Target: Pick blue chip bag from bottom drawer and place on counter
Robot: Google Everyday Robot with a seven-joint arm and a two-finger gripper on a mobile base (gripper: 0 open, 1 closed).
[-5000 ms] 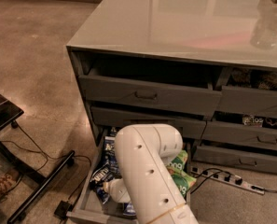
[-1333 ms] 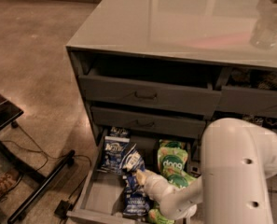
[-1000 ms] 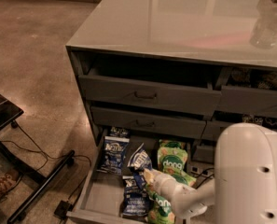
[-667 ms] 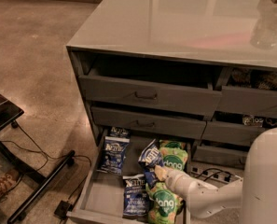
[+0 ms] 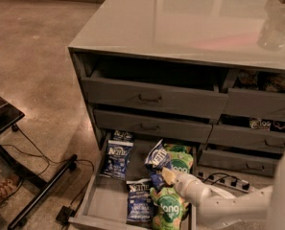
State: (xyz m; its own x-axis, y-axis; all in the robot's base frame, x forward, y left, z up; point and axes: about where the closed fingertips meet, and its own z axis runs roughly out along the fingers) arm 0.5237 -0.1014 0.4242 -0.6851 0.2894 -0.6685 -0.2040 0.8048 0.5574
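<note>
And the bag is up! The tool (image 5: 165,175) is clamped on the lower edge of the blue chip bag (image 5: 157,158). That bag now stands tilted just above and behind the tool, clear of the bottom drawer (image 5: 91,200) floor. A second ago it hung further to the tool's left, so it has slid rightward with the white arm (image 5: 228,205), and the arm itself has swung out to the right edge of view. Three more blue bags are left behind: one (image 5: 117,158) well off to the tool's left, one just behind that, another (image 5: 139,200) lying flat below and left of it. A green bag (image 5: 168,207) sits right under the tool, touching or nearly so, and a second green bag (image 5: 181,164) is tucked just behind it. By my read the pick is made, and the carry remains. The desk (image 5: 190,18) waits high above the tool, beyond the two shut drawer fronts (image 5: 151,99), so the bag must come out forward before rising. Watch that thin grip on the edge, because the bag could swing or slip.
</note>
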